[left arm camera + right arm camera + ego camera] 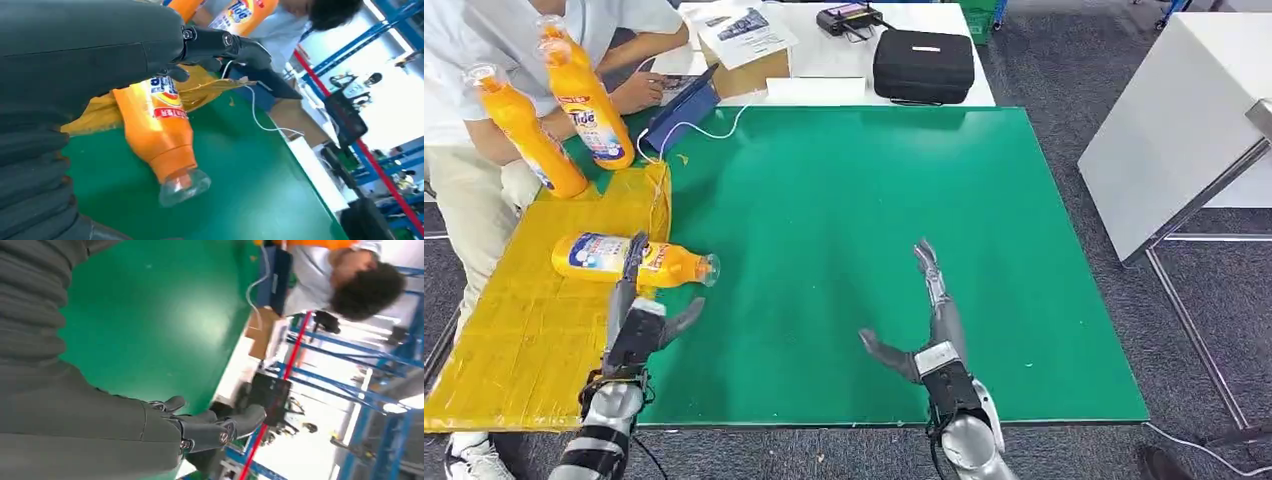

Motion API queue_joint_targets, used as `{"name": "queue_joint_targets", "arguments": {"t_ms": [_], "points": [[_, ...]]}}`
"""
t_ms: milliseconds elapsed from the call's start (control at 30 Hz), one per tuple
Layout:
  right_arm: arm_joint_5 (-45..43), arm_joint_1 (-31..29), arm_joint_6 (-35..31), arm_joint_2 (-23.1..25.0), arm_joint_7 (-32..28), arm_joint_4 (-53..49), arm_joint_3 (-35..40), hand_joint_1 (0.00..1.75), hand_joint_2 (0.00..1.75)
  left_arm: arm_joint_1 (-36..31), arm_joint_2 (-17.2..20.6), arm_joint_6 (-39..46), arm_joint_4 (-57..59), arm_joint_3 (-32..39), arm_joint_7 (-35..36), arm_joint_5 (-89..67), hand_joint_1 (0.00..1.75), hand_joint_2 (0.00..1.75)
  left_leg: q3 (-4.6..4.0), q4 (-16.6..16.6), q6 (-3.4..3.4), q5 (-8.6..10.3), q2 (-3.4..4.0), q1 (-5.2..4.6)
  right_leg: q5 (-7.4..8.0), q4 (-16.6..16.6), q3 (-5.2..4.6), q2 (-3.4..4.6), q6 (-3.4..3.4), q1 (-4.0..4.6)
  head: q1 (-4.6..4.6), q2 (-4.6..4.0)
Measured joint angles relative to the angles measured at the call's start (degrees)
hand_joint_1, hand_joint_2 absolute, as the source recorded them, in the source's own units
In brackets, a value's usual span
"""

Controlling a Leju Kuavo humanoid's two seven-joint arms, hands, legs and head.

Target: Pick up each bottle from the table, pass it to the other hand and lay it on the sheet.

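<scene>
At the far left a person [484, 150] sits by the surface, with three orange Tide detergent bottles [584, 95] upright over the back corner of the yellow sheet [534, 330], probably ready for further rounds. A fourth Tide bottle [629, 260] lies on its side at the sheet's inner edge, its body on the yellow and its clear cap reaching onto the green surface [874, 220]. The left hand [639, 325] is just beside it, fingers stretched forward over the label and thumb splayed out; nothing is clasped, so it reads as open, and I judge this bottle already laid down. Farther right, the right hand [929, 320] rests spread and empty over bare green, well apart from any bottle, likely waiting. Behind sits a black case [922, 65].
</scene>
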Motion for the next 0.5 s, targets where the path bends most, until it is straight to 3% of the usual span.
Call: {"name": "queue_joint_targets", "arguments": {"t_ms": [167,333,500], "points": [[0.4,0.8,1.2,-0.1,0.4,-0.3,-0.6,0.00,1.75,3.3,0.0,-4.9,-5.7,-0.9,0.1,4.8,0.00,1.75,0.03,0.0,-0.01,0.00,-0.01,0.05,-0.02,0.0,0.07,0.00,-0.03,0.05,0.00,0.00],[-0.5,4.1,4.3,-0.6,1.1,-1.6,-3.3,0.00,1.75,10.9,0.0,-22.7,-13.8,-2.3,2.9,18.3,0.00,1.75,0.02,0.0,0.05,-0.07,-0.01,0.01,-0.07,0.0,0.07,-0.01,-0.05,0.00,0.00,0.00],[-2.2,7.3,5.1,-0.8,0.8,-3.7,-5.7,0.00,1.75,16.2,-0.1,-27.9,-17.7,-2.5,4.4,24.6,0.00,1.75,0.02,0.0,-0.01,-0.21,-0.03,-0.02,-0.18,0.0,0.07,-0.01,0.00,-0.02,0.00,0.00]]}}
